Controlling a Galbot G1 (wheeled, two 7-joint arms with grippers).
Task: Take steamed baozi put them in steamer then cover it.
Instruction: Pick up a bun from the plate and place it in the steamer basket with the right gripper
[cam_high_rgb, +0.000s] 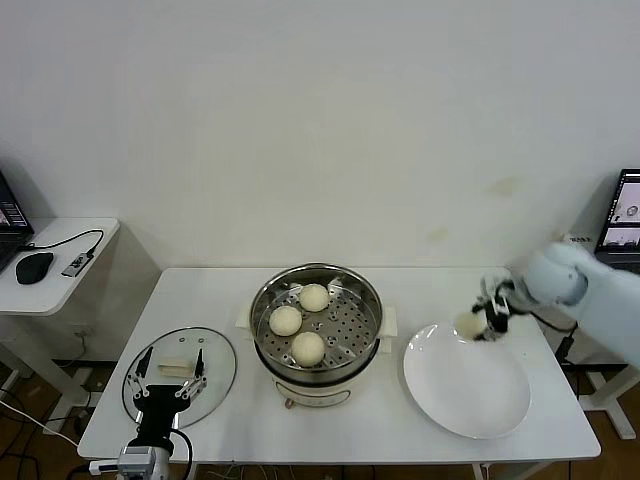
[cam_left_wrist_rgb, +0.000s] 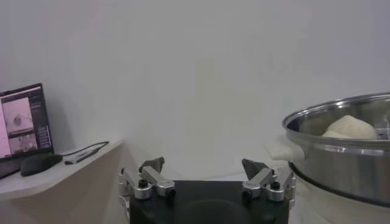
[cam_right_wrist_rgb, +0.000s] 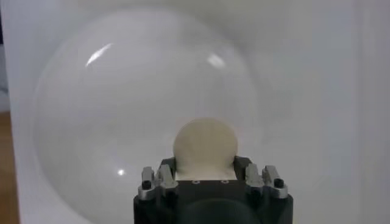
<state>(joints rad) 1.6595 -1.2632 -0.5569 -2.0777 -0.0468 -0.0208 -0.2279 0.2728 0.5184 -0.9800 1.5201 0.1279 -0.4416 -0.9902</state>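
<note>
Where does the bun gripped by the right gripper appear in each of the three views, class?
Head view: the last baozi sits in the right gripper, at the white plate's far left rim.
Left wrist view: not in it.
Right wrist view: the baozi is low and central, between the fingers.
Shared landmark: the white plate.

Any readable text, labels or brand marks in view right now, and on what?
None can be read.
Steamer: no marking visible on pot or base.
Laptop screen: shows windows, any text too small.
Monitor at the far right: too small to read.
Plate, lid: no marking visible.
</note>
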